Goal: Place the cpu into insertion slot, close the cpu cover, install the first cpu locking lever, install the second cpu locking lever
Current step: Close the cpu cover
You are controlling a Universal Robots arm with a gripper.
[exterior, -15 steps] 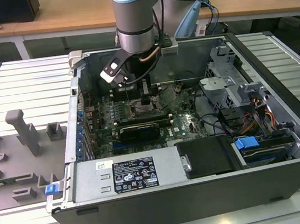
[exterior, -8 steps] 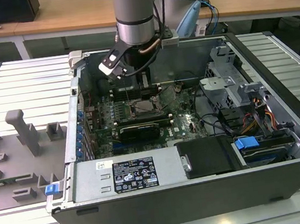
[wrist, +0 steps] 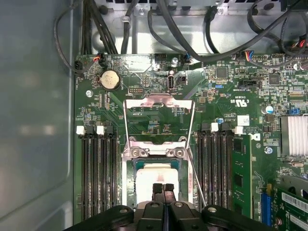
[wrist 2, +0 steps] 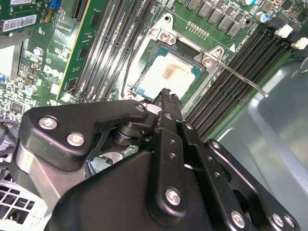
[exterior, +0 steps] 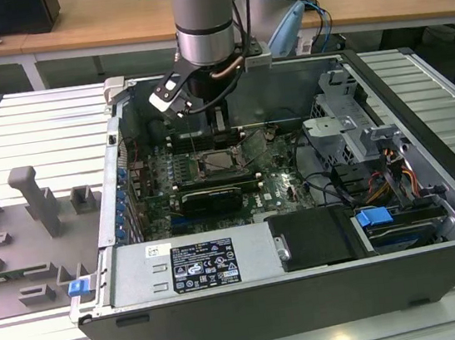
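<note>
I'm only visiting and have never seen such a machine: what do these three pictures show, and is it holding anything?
A robot arm reaches down into an opened computer case lying on a ribbed table. The exterior view comes from a camera standing off the arm; both wrist views come from cameras riding on the arm, looking past its black pincer. The pincer is shut and holds nothing, its tip close to the cpu, the pale square chip; whether they touch I cannot tell. The chip sits in the insertion slot, and the cpu cover, a thin silver frame, stands flipped open beyond it.
</note>
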